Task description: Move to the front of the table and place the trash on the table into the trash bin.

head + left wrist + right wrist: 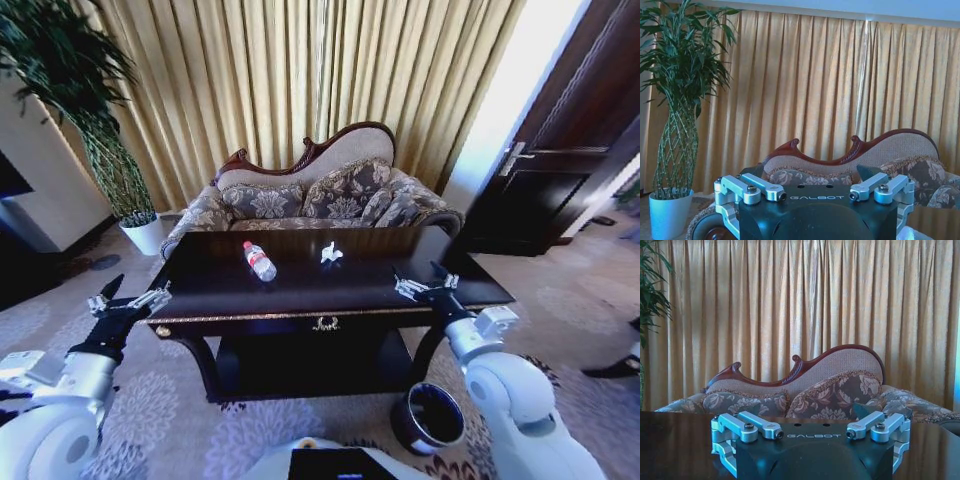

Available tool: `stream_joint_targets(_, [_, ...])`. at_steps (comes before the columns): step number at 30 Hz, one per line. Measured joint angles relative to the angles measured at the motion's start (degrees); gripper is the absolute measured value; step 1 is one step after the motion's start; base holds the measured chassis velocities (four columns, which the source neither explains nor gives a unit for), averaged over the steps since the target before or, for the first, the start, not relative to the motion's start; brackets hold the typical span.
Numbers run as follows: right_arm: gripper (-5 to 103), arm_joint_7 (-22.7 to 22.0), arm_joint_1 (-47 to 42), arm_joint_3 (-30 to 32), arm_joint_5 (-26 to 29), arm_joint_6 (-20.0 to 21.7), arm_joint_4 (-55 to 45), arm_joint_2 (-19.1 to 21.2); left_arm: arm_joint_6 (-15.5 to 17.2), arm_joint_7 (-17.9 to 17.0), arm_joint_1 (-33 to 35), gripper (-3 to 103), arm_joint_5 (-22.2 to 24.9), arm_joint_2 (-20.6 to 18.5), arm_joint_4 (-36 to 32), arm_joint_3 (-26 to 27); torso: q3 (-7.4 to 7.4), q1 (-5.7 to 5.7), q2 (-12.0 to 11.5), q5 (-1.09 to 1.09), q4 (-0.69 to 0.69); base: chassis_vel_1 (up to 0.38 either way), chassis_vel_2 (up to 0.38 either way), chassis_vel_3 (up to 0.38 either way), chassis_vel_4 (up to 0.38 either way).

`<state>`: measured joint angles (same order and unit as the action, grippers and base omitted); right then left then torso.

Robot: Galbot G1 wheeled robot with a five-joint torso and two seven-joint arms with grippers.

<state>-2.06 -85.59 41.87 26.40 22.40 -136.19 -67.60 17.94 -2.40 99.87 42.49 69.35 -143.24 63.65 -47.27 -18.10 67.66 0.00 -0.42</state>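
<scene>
- Trash first: clear plastic bottle with red label (pixel 259 260) lies on its side mid-table; I judge it light, slippery, best pinched across its middle.
- White crumpled paper (pixel 331 254) sits near it, soft.
- Dark glossy wooden table (pixel 220 300) stands before me; round dark trash bin (pixel 428 417) below right.
- Left gripper (pixel 131 301) and right gripper (pixel 424 287) hover wide open, empty.

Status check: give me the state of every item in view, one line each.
Clear plastic bottle with red label: lying on its side on the table.
White crumpled paper: on the tabletop, untouched.
Dark glossy wooden table: upright.
Round dark trash bin: upright on the carpet.
Left gripper: jaws open, empty.
Right gripper: jaws open, empty.
</scene>
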Motion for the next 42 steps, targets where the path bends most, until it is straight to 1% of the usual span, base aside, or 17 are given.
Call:
stream_joint_targets(6, [100, 0.0, -0.6, -0.5, 1.1, -0.4, 0.7, 1.4, 0.0, -0.1, 0.0, 100, 0.0, 0.1, 0.0, 0.0, 0.01, 0.02, 0.0, 0.00, -0.02, -0.025, 0.023, 0.013, -0.023])
stream_joint_targets(9, [100, -1.0, 1.6, -1.0, 7.6, 1.4, 2.4, 5.0, -0.1, -0.1, 0.2, 100, -0.2, 0.1, 0.0, 0.3, 0.02, 0.05, 0.0, 0.00, 0.00, 0.000, 0.000, 0.000, 0.000])
stream_joint_targets(10, [100, -1.0, 1.6, -1.0, 7.6, 1.4, 2.4, 5.0, -0.1, -0.1, 0.2, 100, -0.2, 0.1, 0.0, 0.3, 0.02, 0.05, 0.0, 0.00, 0.00, 0.000, 0.000, 0.000, 0.000])
stream_joint_targets(11, [100, -2.8, 3.7, -1.6, 13.0, 2.5, 4.3, 7.5, -0.1, -0.1, 0.3, 100, -0.2, 0.1, 0.0, 0.6, 0.03, 0.05, 0.0, 0.01, 0.00, 0.000, 0.000, 0.000, 0.000])
stream_joint_targets(13, [100, -5.1, 6.3, -3.2, 18.0, 3.7, 6.8, 10.4, -0.2, -0.1, 0.4, 100, -0.1, 0.1, 0.0, 0.9, 0.02, 0.04, 0.0, 0.02, 0.00, 0.000, 0.000, 0.000, 0.000])
stream_joint_targets(15, [100, -5.8, 7.1, -3.9, 19.3, 4.0, 7.4, 11.4, -0.3, -0.1, 0.4, 100, -0.1, 0.2, 0.0, 0.9, 0.01, 0.03, 0.0, 0.02, 0.01, 0.000, 0.000, 0.000, 0.000])
stream_joint_targets(16, [100, -6.7, 8.8, -5.4, 20.8, 4.3, 8.7, 13.2, -0.6, -0.2, 0.5, 100, -0.1, 0.2, 0.0, 0.8, 0.01, 0.02, 0.0, 0.00, 0.00, 0.000, 0.000, 0.000, 0.000])
stream_joint_targets(19, [100, -7.1, 11.0, -7.8, 21.4, 4.6, 10.2, 14.7, -1.2, -0.3, 0.9, 100, -0.4, 0.3, 0.0, 0.6, 0.01, 0.03, 0.0, 0.01, -0.01, 0.000, 0.000, 0.000, 0.000])
stream_joint_targets(23, [100, -9.0, 18.0, -15.2, 22.3, 6.3, 13.3, 17.3, -1.4, -0.2, 1.1, 100, -0.4, 0.3, 0.0, 0.4, 0.01, 0.03, 0.0, 0.01, 0.00, 0.000, 0.000, 0.000, 0.000])
stream_joint_targets(24, [100, -9.0, 18.0, -15.2, 22.3, 6.3, 13.3, 17.3, -1.4, -0.2, 1.1, 100, -0.4, 0.3, 0.0, 0.4, 0.01, 0.03, 0.0, 0.01, 0.00, 0.000, 0.000, 0.000, 0.000])
stream_joint_targets(27, [100, -10.1, 24.8, -21.4, 22.5, 6.6, 16.2, 18.5, -1.5, -0.2, 1.1, 100, -0.4, 0.2, 0.0, 0.4, 0.01, 0.02, 0.0, 0.00, 0.00, 0.000, 0.000, 0.000, 0.000])
stream_joint_targets(29, [100, -10.3, 26.2, -22.6, 22.7, 6.7, 16.8, 18.6, -1.5, -0.2, 1.2, 100, -0.4, 0.2, 0.0, 0.5, 0.01, 0.02, 0.0, 0.00, 0.00, 0.000, 0.000, 0.000, 0.000])
stream_joint_targets(32, [100, -10.9, 32.2, -27.5, 24.2, 7.0, 19.3, 19.0, -1.5, -0.2, 1.4, 100, -0.3, 0.3, 0.0, 1.0, 0.01, 0.02, 0.0, 0.00, 0.00, 0.000, 0.000, 0.000, 0.000])
stream_joint_targets(35, [100, -11.0, 34.2, -29.5, 24.7, 7.0, 20.3, 19.6, -1.6, -0.2, 1.6, 100, -0.2, 0.5, 0.0, 1.3, 0.01, 0.02, 0.0, 0.00, 0.00, 0.000, 0.000, 0.000, 0.000])
stream_joint_targets(37, [100, -11.0, 37.7, -33.5, 25.2, 7.0, 22.1, 20.6, -1.6, -0.2, 1.9, 100, -0.2, 0.8, 0.0, 1.6, 0.01, 0.02, 0.0, -0.01, 0.00, 0.000, 0.000, 0.000, 0.000])
stream_joint_targets(40, [100, -11.1, 39.3, -35.4, 25.3, 7.1, 23.2, 20.5, -1.7, -0.2, 2.2, 100, -0.3, 1.0, 0.0, 1.7, 0.01, 0.02, 0.0, 0.00, 0.00, 0.000, 0.000, 0.000, 0.000])
stream_joint_targets(42, [100, -12.0, 41.1, -37.8, 25.4, 7.3, 24.5, 19.5, -1.8, -0.1, 2.8, 100, -0.7, 1.3, 0.0, 1.6, 0.01, 0.02, 0.0, 0.00, 0.00, 0.000, 0.000, 0.000, 0.000])
